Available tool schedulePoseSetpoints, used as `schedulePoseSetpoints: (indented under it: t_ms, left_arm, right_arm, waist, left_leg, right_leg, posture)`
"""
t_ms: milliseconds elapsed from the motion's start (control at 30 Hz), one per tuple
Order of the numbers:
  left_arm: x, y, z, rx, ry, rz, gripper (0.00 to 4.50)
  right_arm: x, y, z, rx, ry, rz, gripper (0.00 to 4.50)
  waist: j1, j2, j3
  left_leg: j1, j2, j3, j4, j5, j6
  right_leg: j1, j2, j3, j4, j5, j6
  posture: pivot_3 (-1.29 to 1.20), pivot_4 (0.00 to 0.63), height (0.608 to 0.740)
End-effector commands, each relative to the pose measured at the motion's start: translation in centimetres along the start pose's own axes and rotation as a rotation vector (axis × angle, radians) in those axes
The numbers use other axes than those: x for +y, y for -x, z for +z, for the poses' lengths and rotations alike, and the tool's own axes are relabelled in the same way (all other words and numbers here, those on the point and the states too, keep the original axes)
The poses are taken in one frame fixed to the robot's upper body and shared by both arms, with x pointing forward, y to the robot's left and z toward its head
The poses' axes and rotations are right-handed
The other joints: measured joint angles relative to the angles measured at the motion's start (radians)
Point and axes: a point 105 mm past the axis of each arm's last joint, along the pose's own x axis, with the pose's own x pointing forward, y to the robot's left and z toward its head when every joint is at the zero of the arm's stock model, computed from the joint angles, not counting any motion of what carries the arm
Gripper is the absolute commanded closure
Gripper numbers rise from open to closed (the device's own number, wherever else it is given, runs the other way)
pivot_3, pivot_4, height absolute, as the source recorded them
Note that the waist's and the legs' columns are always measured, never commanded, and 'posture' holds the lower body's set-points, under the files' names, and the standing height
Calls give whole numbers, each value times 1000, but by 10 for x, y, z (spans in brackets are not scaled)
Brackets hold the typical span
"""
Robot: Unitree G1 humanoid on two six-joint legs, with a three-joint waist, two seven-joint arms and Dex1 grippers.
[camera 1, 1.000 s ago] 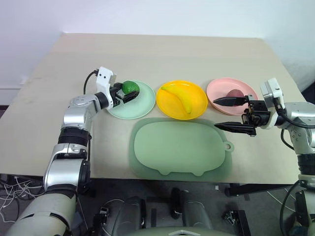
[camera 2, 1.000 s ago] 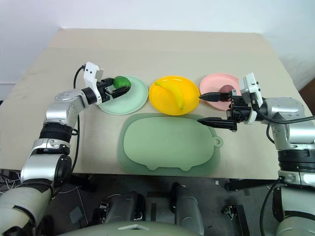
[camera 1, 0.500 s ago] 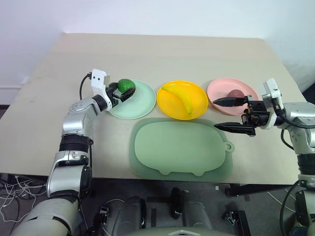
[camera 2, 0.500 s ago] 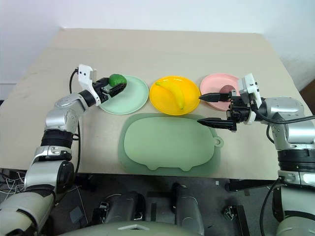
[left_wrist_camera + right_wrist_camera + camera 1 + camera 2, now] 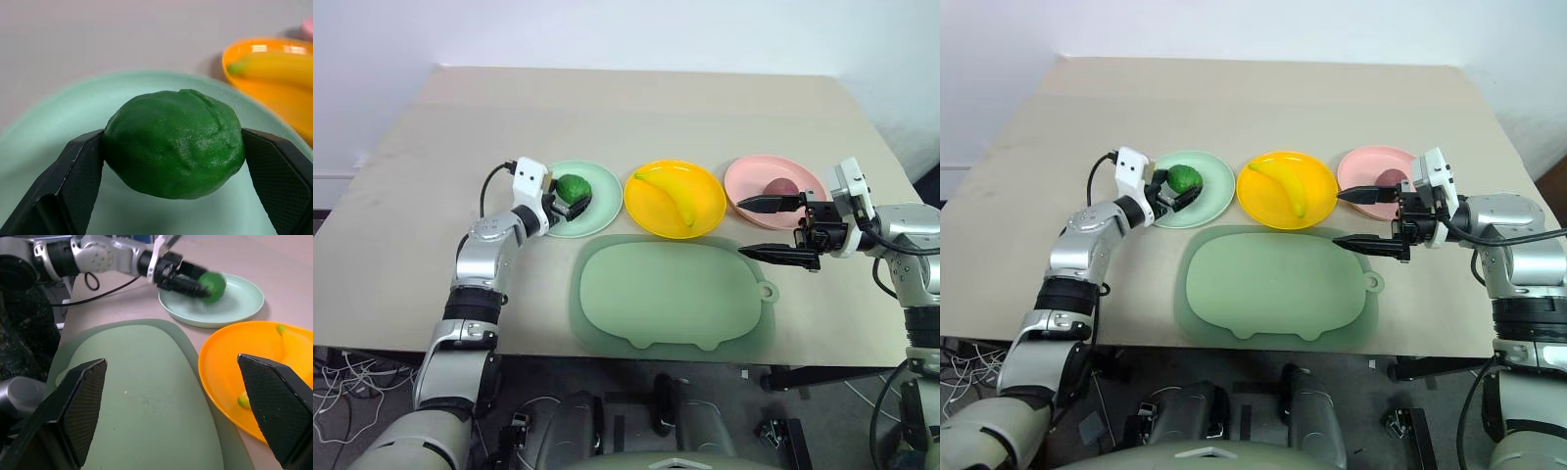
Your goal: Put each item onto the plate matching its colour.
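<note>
My left gripper (image 5: pixel 571 194) is shut on the glossy green fruit (image 5: pixel 1181 177), one finger (image 5: pixel 80 171) against each side, low over the mint green plate (image 5: pixel 604 186). I cannot tell whether the fruit touches the plate. The yellow banana (image 5: pixel 677 199) lies on the yellow plate (image 5: pixel 651 211). On the pink plate (image 5: pixel 748 179) sits the dark red fruit (image 5: pixel 781 186). My right gripper (image 5: pixel 744 227) hangs open and empty beside the pink plate, its fingers pointing left across the table.
A large pale-green mat (image 5: pixel 671 294) with a loop tab lies in front of the three plates, near the table's front edge. The beige table (image 5: pixel 636 108) stretches behind the plates to a white wall.
My left gripper has carried the green fruit nearer and lower over the mint plate. The right arm has kept still.
</note>
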Motion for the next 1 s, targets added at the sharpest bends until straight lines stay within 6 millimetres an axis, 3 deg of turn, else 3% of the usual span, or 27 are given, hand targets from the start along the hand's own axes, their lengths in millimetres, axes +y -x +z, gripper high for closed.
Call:
schedulePoseSetpoints:
  t_ms: [33, 233, 267, 300, 500, 633, 767, 900, 967, 1000]
  left_arm:
    - [-9, 3, 28, -70, -222, -24, 71]
    - [-20, 4, 11, -8, -138, -127, 71]
    - [-15, 4, 15, -21, 3, -119, 71]
    - [-16, 4, 23, -56, 13, -136, 71]
    - [-14, 5, 38, -92, -218, -86, 71]
    - [-10, 4, 48, -140, -137, -77, 71]
    - [-14, 7, 57, -168, -299, -65, 71]
    - [-10, 8, 53, -175, -231, -64, 71]
    - [-6, 10, 54, -193, -63, -77, 71]
    - [-7, 11, 57, -202, -74, -88, 71]
  right_arm:
    - [-1, 2, 9, -5, 46, -5, 0]
    - [-1, 2, 10, -10, 48, -5, 0]
    - [-1, 2, 10, -9, 51, -5, 0]
    - [-1, 2, 10, -8, 51, -6, 0]
    - [-1, 2, 10, -9, 47, -3, 0]
    - [-2, 2, 9, -4, 48, -9, 0]
    - [-2, 2, 9, -7, 45, -8, 0]
    - [-2, 2, 9, -5, 47, -10, 0]
    - [-2, 1, 10, -6, 48, -8, 0]
    - [-3, 1, 9, -3, 48, -12, 0]
  waist:
    - [0, 0, 0]
    - [1, 0, 0]
    - [1, 0, 0]
    - [0, 0, 0]
    - [0, 0, 0]
    - [2, 0, 0]
    - [0, 0, 0]
    - [0, 0, 0]
    - [0, 0, 0]
    - [0, 0, 0]
  left_leg:
    - [0, 0, 0, 0, 0, 0]
    - [0, 0, 0, 0, 0, 0]
    - [0, 0, 0, 0, 0, 0]
    - [0, 0, 0, 0, 0, 0]
    - [0, 0, 0, 0, 0, 0]
    - [0, 0, 0, 0, 0, 0]
    - [0, 0, 0, 0, 0, 0]
    - [0, 0, 0, 0, 0, 0]
    - [0, 0, 0, 0, 0, 0]
    - [0, 0, 0, 0, 0, 0]
  right_leg:
    - [0, 0, 0, 0, 0, 0]
    - [0, 0, 0, 0, 0, 0]
    - [0, 0, 0, 0, 0, 0]
    - [0, 0, 0, 0, 0, 0]
    - [0, 0, 0, 0, 0, 0]
    - [0, 0, 0, 0, 0, 0]
    - [0, 0, 0, 0, 0, 0]
    - [0, 0, 0, 0, 0, 0]
    - [0, 0, 0, 0, 0, 0]
    - [0, 0, 0, 0, 0, 0]
  posture:
    - [0, 150, 740]
    - [0, 150, 740]
    - [0, 150, 740]
    - [0, 150, 740]
    - [0, 150, 740]
    - [0, 150, 740]
    - [0, 150, 740]
    - [0, 150, 740]
    - [0, 150, 740]
    - [0, 150, 740]
